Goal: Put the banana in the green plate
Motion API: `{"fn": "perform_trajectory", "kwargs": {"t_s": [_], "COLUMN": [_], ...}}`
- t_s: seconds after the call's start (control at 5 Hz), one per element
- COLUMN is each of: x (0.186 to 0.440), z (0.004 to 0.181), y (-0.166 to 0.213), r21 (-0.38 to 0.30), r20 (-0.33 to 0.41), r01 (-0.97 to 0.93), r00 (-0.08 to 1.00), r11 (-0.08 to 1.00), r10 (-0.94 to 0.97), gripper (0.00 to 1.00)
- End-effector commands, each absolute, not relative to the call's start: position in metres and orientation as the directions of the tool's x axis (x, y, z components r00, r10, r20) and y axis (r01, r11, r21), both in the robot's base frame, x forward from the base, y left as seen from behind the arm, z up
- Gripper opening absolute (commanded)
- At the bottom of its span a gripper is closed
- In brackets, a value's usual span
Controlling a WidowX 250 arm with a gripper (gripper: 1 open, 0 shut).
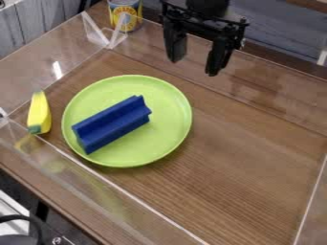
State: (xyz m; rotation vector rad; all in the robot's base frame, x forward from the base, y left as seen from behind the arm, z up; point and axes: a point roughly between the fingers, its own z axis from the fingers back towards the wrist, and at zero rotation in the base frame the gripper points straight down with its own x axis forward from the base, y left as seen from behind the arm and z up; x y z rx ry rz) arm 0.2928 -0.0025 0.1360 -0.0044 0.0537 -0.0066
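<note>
The gripper (pixel 202 55) hung open and empty, far from the banana (pixel 38 113), which lay just left of the green plate (pixel 173 134) near the clear wall (pixel 38 57), so it needed to move across to the left before coming down, with room beside the blue block (pixel 113 122).

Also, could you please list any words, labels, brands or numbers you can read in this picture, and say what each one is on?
No text can be read.
The yellow can at the back carries printing, too small and blurred to read.
The banana, blue block, green plate and gripper show no lettering.
</note>
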Motion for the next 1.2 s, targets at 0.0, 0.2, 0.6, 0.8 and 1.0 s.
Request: {"fn": "perform_trajectory", "kwargs": {"t_s": [0.0, 0.2, 0.6, 0.8, 1.0], "x": [0.285, 0.279, 0.252, 0.232, 0.228], "z": [0.126, 0.136, 0.156, 0.162, 0.158], "y": [0.003, 0.023, 0.075, 0.098, 0.12], "r21": [-0.005, -0.003, -0.005, -0.003, -0.007], "r20": [-0.065, -0.04, 0.01, 0.027, 0.044], "r01": [0.069, -0.036, -0.148, -0.195, -0.257], "r00": [0.996, 0.999, 0.989, 0.98, 0.965], "r11": [0.998, 0.999, 0.989, 0.981, 0.966], "r10": [-0.069, 0.035, 0.148, 0.195, 0.257], "gripper": [1.0, 1.0, 1.0, 1.0, 0.0]}}
